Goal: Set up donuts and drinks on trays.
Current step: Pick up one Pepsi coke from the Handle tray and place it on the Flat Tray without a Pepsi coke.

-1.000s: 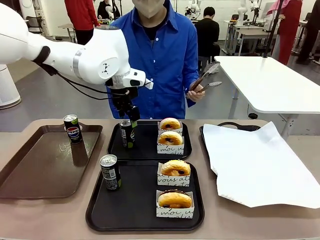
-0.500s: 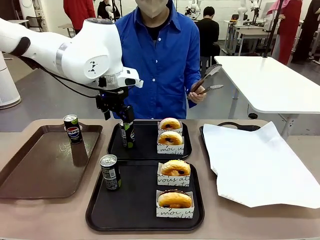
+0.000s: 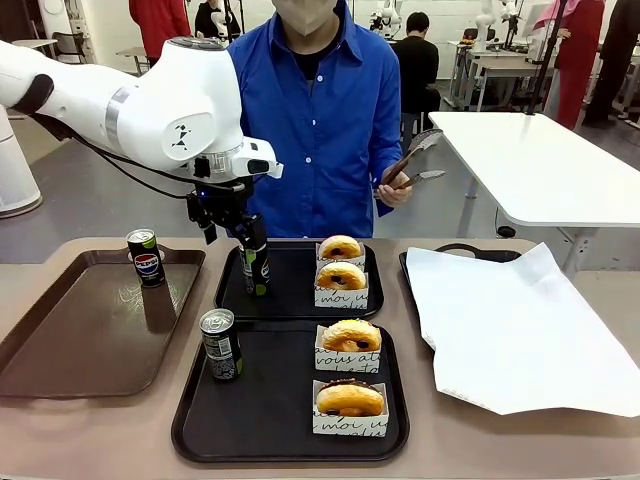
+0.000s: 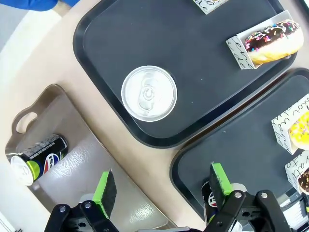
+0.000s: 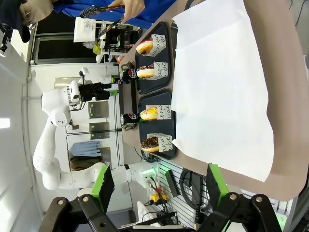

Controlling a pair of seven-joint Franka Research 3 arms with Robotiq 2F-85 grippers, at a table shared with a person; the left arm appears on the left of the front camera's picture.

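Note:
Two black trays lie mid-table, the far tray [image 3: 293, 306] and the near tray [image 3: 270, 425]. A drink can [image 3: 256, 270] stands upright on the far tray, and its silver top [image 4: 148, 93] shows in the left wrist view. My left gripper [image 3: 231, 233] [image 4: 162, 186] hangs open just above and left of that can, holding nothing. Another can [image 3: 220, 345] stands on the near tray. Two sleeved donuts [image 3: 341, 276] sit on the far tray and two more [image 3: 349, 398] on the near one. My right gripper [image 5: 160, 186] is open and empty, off the table's side.
A brown tray [image 3: 70, 340] at the left holds a Pepsi can [image 3: 146, 257]. A white paper sheet [image 3: 520, 330] covers a tray at the right. The person in blue stands across the table holding tongs [image 3: 415, 155].
My left gripper has come off the can on the far tray, risen and shifted left. The can stays standing where it was.

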